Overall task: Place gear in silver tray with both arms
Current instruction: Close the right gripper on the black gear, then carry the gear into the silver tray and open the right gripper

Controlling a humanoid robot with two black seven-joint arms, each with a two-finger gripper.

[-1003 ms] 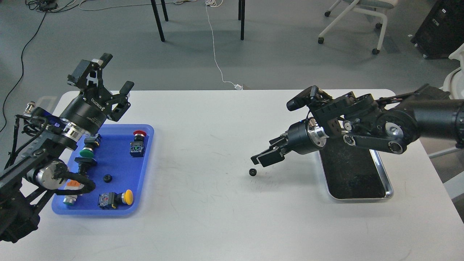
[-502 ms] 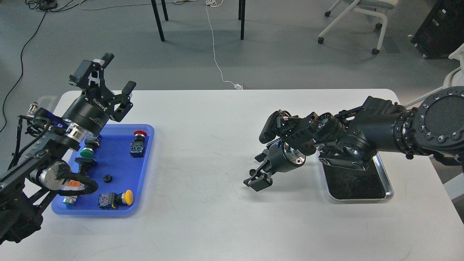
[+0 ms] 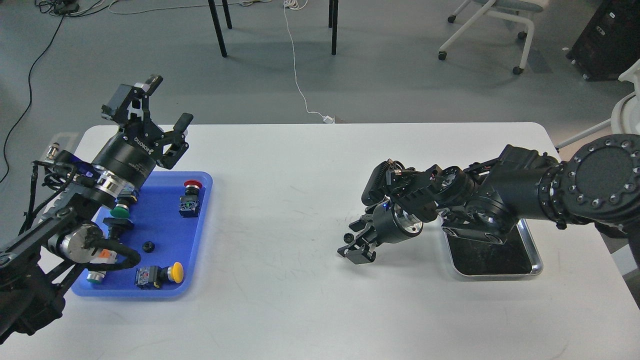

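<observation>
Black toothed gear — small, lying on the white table at centre frame, right at the tips of the right gripper, which is angled down onto the tabletop just beside it. Those fingers are apart, partly closed and not yet pinching the gear.

Silver tray — shallow, shiny rim, dark floor, sitting right of centre; its upper half is covered by the right arm's elbow and forearm. Nothing shows on the visible part of its floor.

Left gripper — raised at upper left above the far corner of the blue tray, fingers spread apart and holding nothing.

Blue tray contents — push-buttons in red, green and yellow, plus a second small black gear near its middle; several items at its left edge are masked by the left arm.

Handling note, as a judgement: the step in hand looks like the pickup of the table gear. To do it well, the fingers should straddle the gear squarely and close low against the tabletop, since so small and flat a part could skid or flip out. Lift straight up before swinging toward the silver tray, and release low over its bare lower floor.
</observation>
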